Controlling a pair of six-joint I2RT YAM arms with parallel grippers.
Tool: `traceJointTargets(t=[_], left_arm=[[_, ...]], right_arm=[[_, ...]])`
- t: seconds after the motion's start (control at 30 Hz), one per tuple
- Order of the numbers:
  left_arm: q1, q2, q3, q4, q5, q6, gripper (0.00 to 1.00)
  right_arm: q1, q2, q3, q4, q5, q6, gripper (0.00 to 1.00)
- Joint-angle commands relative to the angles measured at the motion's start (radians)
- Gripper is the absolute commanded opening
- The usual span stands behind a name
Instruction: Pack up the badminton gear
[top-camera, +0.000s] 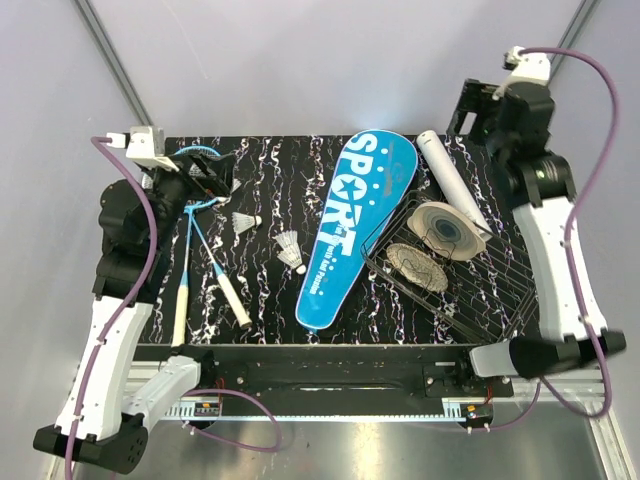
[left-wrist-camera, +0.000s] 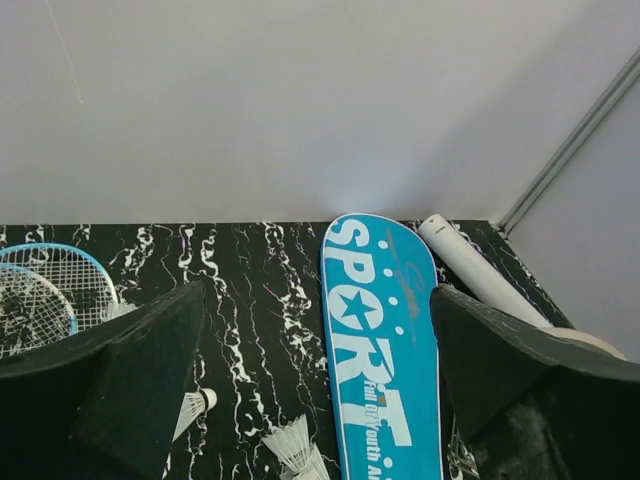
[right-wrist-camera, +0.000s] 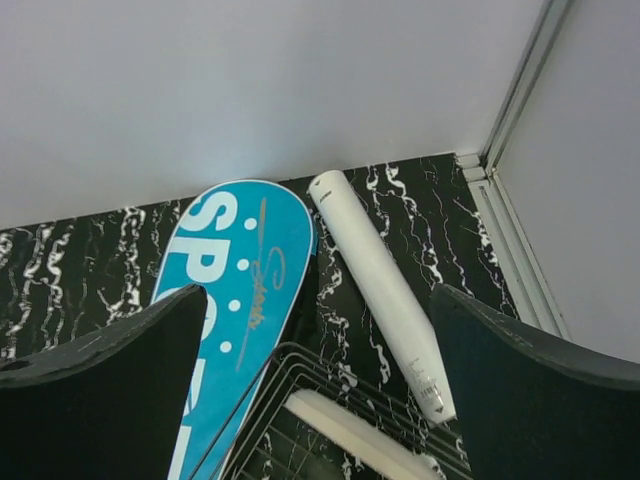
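Note:
The blue "SPORT" cover lies diagonally mid-table; it also shows in the left wrist view and the right wrist view. The white tube lies to its right, against the basket. Two light-blue rackets lie crossed at the left, white handles toward me, heads at the back. Three shuttlecocks lie between rackets and cover. My left gripper is open and empty above the racket heads. My right gripper is open and empty above the back right corner.
A black wire basket stands at the right, its rim also in the right wrist view. It holds two round woven discs. White walls close the back and sides, with a metal rail along the right edge.

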Motion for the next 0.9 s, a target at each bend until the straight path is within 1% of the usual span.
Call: traceJointTargets(t=[0.0, 0.03, 0.07, 0.1, 0.13, 0.17, 0.2, 0.23, 0.27, 0.3, 0.33, 0.37, 0.4, 0.5, 0.53, 0.67, 0.73, 0.77, 0.87], left_arm=[[-0.023, 0.001, -0.025, 0.073, 0.041, 0.018, 0.99], [-0.028, 0.005, -0.036, 0.076, 0.047, 0.018, 0.99], [-0.039, 0.013, -0.037, 0.075, 0.053, 0.017, 0.99], [-0.045, 0.017, -0.041, 0.071, 0.055, 0.017, 0.99], [-0.053, 0.022, -0.044, 0.070, 0.055, 0.021, 0.99], [-0.072, 0.028, -0.044, 0.064, 0.046, 0.032, 0.99], [-0.085, 0.034, -0.047, 0.062, 0.036, 0.037, 0.99], [-0.096, 0.037, -0.047, 0.056, 0.033, 0.044, 0.99], [-0.120, 0.045, -0.048, 0.050, 0.018, 0.055, 0.99], [-0.131, 0.048, -0.047, 0.050, 0.012, 0.058, 0.99], [-0.143, 0.054, -0.048, 0.048, 0.013, 0.060, 0.99], [-0.164, 0.063, -0.048, 0.050, 0.019, 0.060, 0.99], [-0.174, 0.071, -0.050, 0.052, 0.025, 0.060, 0.99], [-0.211, 0.106, -0.041, 0.042, 0.038, 0.061, 0.99], [-0.221, 0.114, -0.038, 0.039, 0.041, 0.063, 0.99], [-0.275, 0.161, -0.030, 0.025, 0.049, 0.067, 0.99], [-0.286, 0.180, -0.021, 0.019, 0.056, 0.067, 0.99], [-0.290, 0.192, -0.019, 0.016, 0.067, 0.064, 0.99], [-0.293, 0.201, -0.019, 0.015, 0.072, 0.061, 0.99]], right_arm=[[-0.006, 0.236, 0.137, -0.040, -0.042, -0.051, 1.00], [-0.009, 0.298, 0.186, -0.070, -0.046, -0.061, 1.00], [-0.018, 0.358, 0.290, -0.099, -0.033, -0.060, 1.00], [-0.031, 0.475, 0.338, -0.142, -0.040, -0.069, 1.00], [-0.047, 0.534, 0.382, -0.159, -0.071, -0.078, 1.00], [-0.064, 0.589, 0.465, -0.172, -0.104, -0.084, 1.00], [-0.107, 0.704, 0.513, -0.208, -0.149, -0.092, 0.99], [-0.129, 0.766, 0.566, -0.234, -0.204, -0.094, 0.97], [-0.146, 0.827, 0.687, -0.265, -0.217, -0.095, 0.96], [-0.176, 0.948, 0.753, -0.334, -0.229, -0.121, 0.96], [-0.187, 1.005, 0.815, -0.362, -0.221, -0.138, 0.95], [-0.216, 1.056, 0.919, -0.388, -0.211, -0.144, 0.95], [-0.227, 1.134, 0.958, -0.420, -0.205, -0.150, 0.95], [-0.274, 1.199, 0.967, -0.394, -0.299, -0.187, 0.96], [-0.294, 1.208, 0.961, -0.387, -0.362, -0.213, 0.96], [-0.302, 1.239, 0.941, -0.387, -0.396, -0.242, 0.95], [-0.302, 1.216, 0.907, -0.361, -0.430, -0.229, 0.95], [-0.302, 1.204, 0.853, -0.344, -0.441, -0.226, 0.95], [-0.302, 1.179, 0.776, -0.321, -0.511, -0.235, 0.95]])
